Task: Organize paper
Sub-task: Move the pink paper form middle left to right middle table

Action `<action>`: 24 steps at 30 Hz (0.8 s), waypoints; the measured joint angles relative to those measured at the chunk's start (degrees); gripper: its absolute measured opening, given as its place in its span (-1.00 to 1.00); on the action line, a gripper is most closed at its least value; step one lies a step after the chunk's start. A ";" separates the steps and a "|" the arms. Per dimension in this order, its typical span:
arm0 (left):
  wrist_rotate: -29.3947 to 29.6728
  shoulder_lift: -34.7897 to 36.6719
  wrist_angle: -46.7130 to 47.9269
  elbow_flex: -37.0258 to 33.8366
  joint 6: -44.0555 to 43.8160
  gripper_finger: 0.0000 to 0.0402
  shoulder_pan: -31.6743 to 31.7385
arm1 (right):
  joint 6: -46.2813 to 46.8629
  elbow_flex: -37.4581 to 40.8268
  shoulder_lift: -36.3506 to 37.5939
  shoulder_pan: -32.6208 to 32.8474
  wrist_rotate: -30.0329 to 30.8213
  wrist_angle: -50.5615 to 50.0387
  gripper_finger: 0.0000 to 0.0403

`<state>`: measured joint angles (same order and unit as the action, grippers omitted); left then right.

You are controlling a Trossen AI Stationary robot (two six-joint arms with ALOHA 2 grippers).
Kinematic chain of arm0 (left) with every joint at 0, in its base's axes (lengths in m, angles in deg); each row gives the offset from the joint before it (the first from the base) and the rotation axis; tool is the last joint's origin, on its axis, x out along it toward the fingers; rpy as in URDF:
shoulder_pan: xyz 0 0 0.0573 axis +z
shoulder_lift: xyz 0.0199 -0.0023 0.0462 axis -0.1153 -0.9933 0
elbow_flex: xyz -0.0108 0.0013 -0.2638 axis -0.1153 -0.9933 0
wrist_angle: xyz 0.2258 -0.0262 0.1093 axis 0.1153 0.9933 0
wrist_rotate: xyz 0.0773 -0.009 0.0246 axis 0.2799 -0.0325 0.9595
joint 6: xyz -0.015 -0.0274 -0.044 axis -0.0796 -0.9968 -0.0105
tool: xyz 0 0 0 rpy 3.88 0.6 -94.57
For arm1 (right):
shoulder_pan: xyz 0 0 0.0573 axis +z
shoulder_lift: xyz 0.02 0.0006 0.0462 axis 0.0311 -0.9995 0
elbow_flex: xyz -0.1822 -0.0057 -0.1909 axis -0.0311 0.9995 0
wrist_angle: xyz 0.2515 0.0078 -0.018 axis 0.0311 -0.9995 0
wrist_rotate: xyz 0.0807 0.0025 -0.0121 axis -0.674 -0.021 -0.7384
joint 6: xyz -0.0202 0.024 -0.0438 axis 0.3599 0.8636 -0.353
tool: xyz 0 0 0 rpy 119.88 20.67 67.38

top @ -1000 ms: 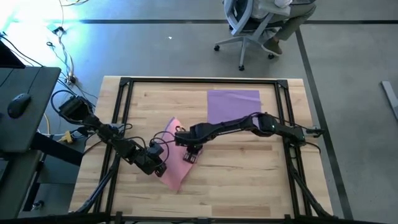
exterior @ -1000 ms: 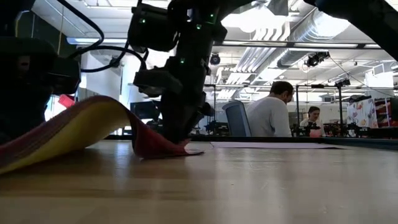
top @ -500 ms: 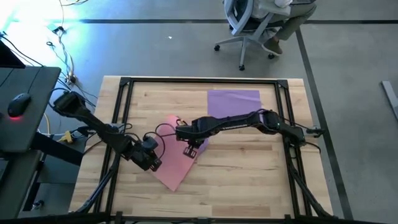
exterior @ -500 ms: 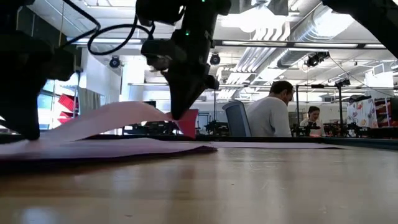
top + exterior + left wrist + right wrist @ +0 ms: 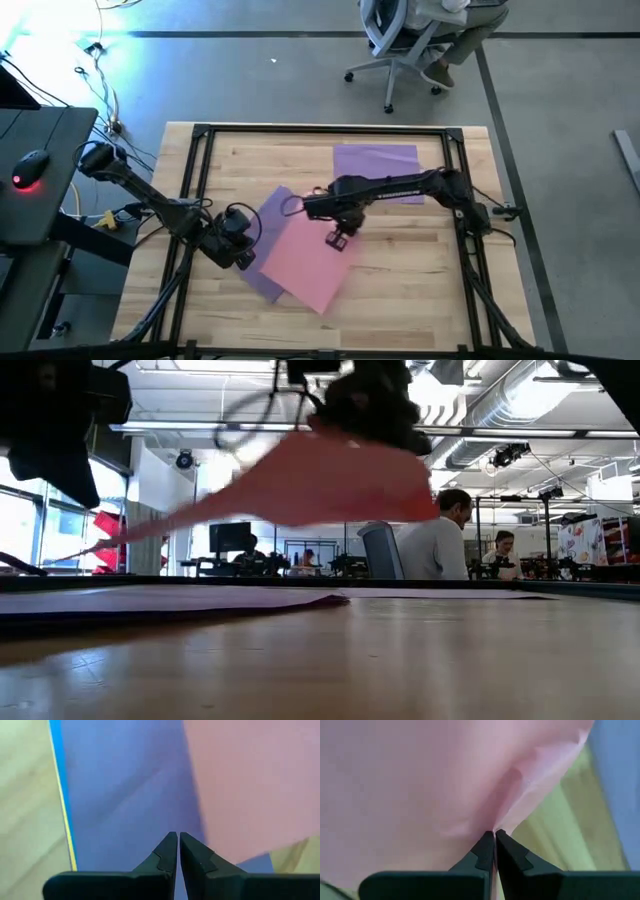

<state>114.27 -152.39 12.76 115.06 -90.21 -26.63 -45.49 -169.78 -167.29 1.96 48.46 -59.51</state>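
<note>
Right end effector (image 5: 338, 238): fingers closed together, pinching the edge of a pink sheet (image 5: 315, 255). In the right wrist view the paper puckers where it enters the closed fingertips (image 5: 486, 847). In the low view the pink sheet (image 5: 330, 480) is lifted clear of the tabletop (image 5: 400, 290), hanging above it from the gripped end.

Pink sheet, high view: lies over the middle of the tabletop, long axis on a diagonal, running from upper right near the right end effector down toward the front left. Its lower corner points at the front edge of the tabletop.

Beneath it, a periwinkle blue sheet (image 5: 268, 215) shows at the left and lower-left margins, on a similar diagonal. The left wrist view shows this blue sheet (image 5: 125, 795) flat, with a thin yellow edge (image 5: 70, 840) just visible along one long side, and the pink sheet overlapping its other side.

Left end effector (image 5: 243, 252): fingers fully closed, nothing held; it sits at the left edge of the blue sheet, fingertips over the paper.

Purple sheet (image 5: 375, 170): flat at the back right of the tabletop, roughly square to its edges, partly under the right arm.
</note>
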 joint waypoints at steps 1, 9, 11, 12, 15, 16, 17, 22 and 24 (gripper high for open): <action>-0.03 -0.01 0.03 0.00 0.64 -1.00 0.19 | 1.40 4.15 1.66 0.02 -1.91 0.75 -1.00; -0.38 -0.02 -0.07 0.02 3.47 -1.00 0.21 | 31.86 43.04 26.72 2.39 -11.61 17.52 -1.00; -0.39 0.00 -0.09 0.02 4.80 -1.00 0.21 | 43.91 51.03 33.49 4.65 -13.00 21.90 -1.00; -0.41 -0.02 -0.13 0.02 5.65 -1.00 0.21 | 49.30 54.33 36.41 6.27 -13.04 24.71 -1.00; -0.44 0.00 -0.17 0.04 7.64 -1.00 0.21 | 63.48 61.64 42.93 12.14 -13.51 31.29 -1.00; -0.47 0.00 -0.17 0.04 8.31 -1.00 0.21 | 67.17 63.36 44.06 14.32 -13.50 33.21 -1.00; -0.63 0.00 -0.18 0.04 8.83 -1.00 0.21 | 70.08 64.69 44.68 16.35 -13.36 35.35 -1.00; -2.26 0.00 -0.20 0.04 10.18 -1.00 0.23 | 80.35 67.67 43.83 24.77 -14.07 41.36 -1.00; -2.66 0.00 -0.12 0.04 10.23 -1.00 0.23 | 82.71 67.91 42.65 26.85 -13.78 42.40 -1.00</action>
<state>111.61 -152.39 12.64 115.11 -79.98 -26.39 37.22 -101.87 -124.64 28.81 34.68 -17.11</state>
